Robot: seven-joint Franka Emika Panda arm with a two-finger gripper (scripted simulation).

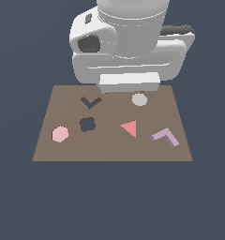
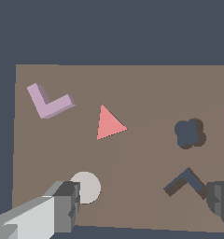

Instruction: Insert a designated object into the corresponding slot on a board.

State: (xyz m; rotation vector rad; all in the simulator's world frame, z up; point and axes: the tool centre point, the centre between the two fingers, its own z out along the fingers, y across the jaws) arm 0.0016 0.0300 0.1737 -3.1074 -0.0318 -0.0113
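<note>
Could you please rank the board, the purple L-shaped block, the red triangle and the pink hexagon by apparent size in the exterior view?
1. Board
2. Purple L-shaped block
3. Red triangle and pink hexagon: too alike to rank.

A flat brown board (image 1: 112, 150) is seen lying on a dark blue-grey surface (image 1: 112, 201). Four small things are seen on the board. A purple L-shaped block (image 1: 165, 137) is placed near the edge at the exterior view's right. A red triangle (image 1: 130, 128) is found near the middle, beside the block but apart from it. A pink hexagon (image 1: 60, 134) is placed towards the exterior view's left. Two dark holes are cut between them: a V-shaped slot (image 1: 91, 101) and, just below it, a rounded cross hole (image 1: 87, 124). A pale grey disc (image 1: 139, 99) is seen near the far edge. The far edge is partly covered by the big white robot arm (image 1: 128, 44). The claw cannot be made out.
</note>
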